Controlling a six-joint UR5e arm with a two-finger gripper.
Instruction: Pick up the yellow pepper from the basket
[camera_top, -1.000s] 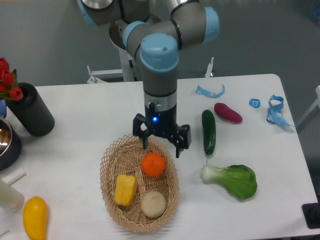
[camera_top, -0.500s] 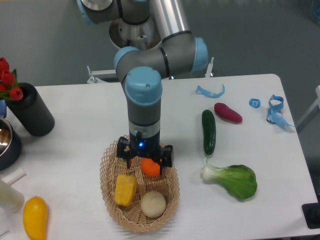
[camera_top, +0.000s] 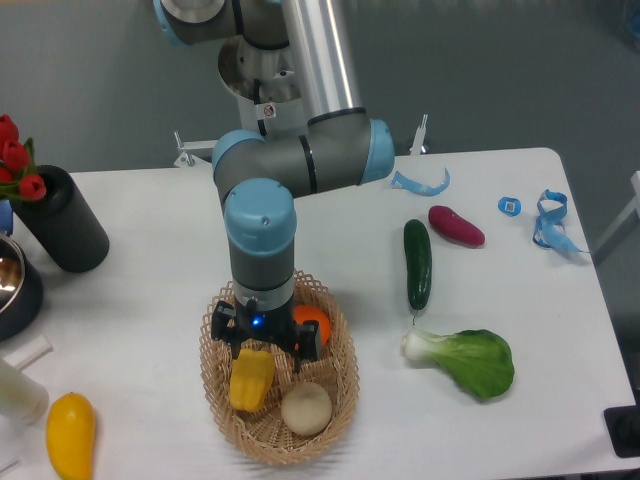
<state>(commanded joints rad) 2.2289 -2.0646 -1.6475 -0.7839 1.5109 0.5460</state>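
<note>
The yellow pepper (camera_top: 251, 381) lies in the left half of the tan wicker basket (camera_top: 337, 400), which stands near the table's front edge. An orange (camera_top: 314, 325) and a pale round item (camera_top: 305, 408) lie in the basket beside it. My gripper (camera_top: 266, 357) is open and points straight down, low over the basket. Its fingers stand to either side of the pepper's upper end. The wrist hides part of the orange and the basket's far rim. I cannot tell whether the fingers touch the pepper.
A smooth oval yellow fruit (camera_top: 70, 435) lies at the front left. A black cylinder (camera_top: 60, 221) with red flowers and a dark metal bowl (camera_top: 14, 285) stand at the left. A cucumber (camera_top: 418, 263), a bok choy (camera_top: 468, 359), a purple vegetable (camera_top: 456, 226) and blue clips (camera_top: 549, 222) lie to the right.
My gripper has moved left and toward the front, from over the basket's far rim to over the yellow pepper, and has come lower. The items in the basket have not moved.
</note>
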